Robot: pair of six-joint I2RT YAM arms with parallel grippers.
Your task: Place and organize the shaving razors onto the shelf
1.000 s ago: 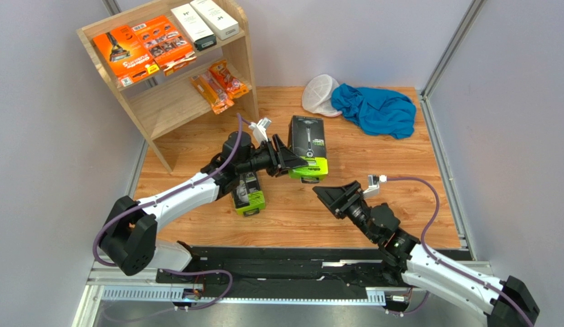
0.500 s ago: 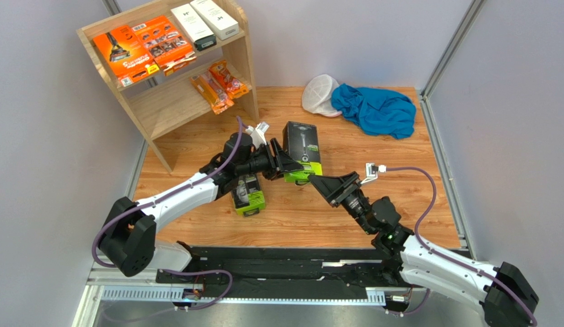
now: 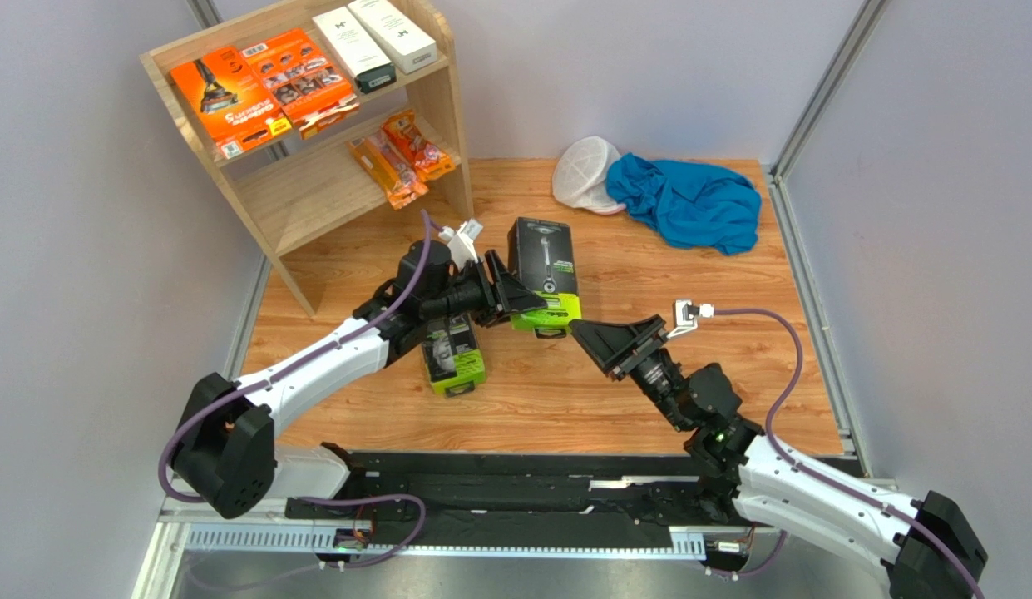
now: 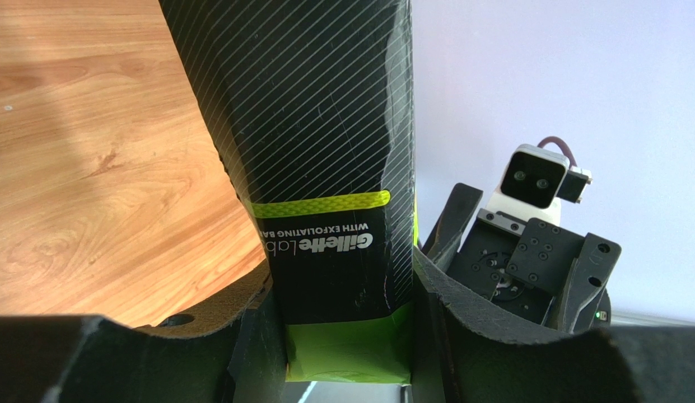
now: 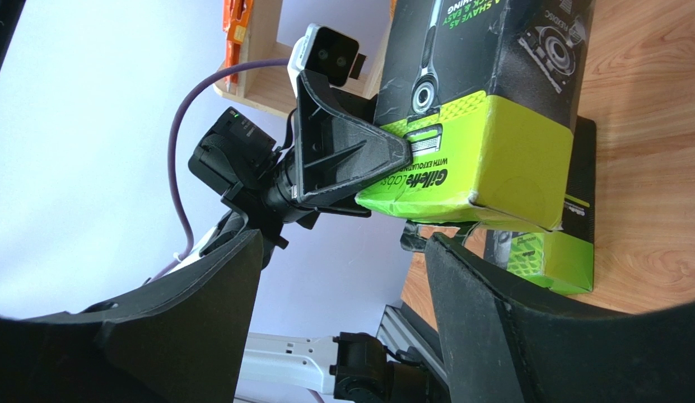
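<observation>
My left gripper (image 3: 514, 300) is shut on the lime end of a black-and-lime razor pack (image 3: 542, 268) and holds it above the wooden floor; the left wrist view shows the pack (image 4: 325, 126) clamped between both fingers. My right gripper (image 3: 598, 340) is open and empty, just right of the held pack (image 5: 494, 101). The second black-and-lime pack (image 3: 453, 353) lies on the floor under the left arm. The shelf (image 3: 321, 187) stands at the back left. Its top tier holds two flat orange packs (image 3: 227, 100) and two white boxes (image 3: 355, 48). Its lower tier holds two small orange packets (image 3: 402, 156).
A white mesh cap (image 3: 586, 172) and a blue cloth (image 3: 686, 200) lie at the back right of the floor. Grey walls close in both sides. A black rail (image 3: 533, 481) runs along the near edge.
My left gripper has carried the held pack a little left. My right gripper has risen a little and stayed open.
</observation>
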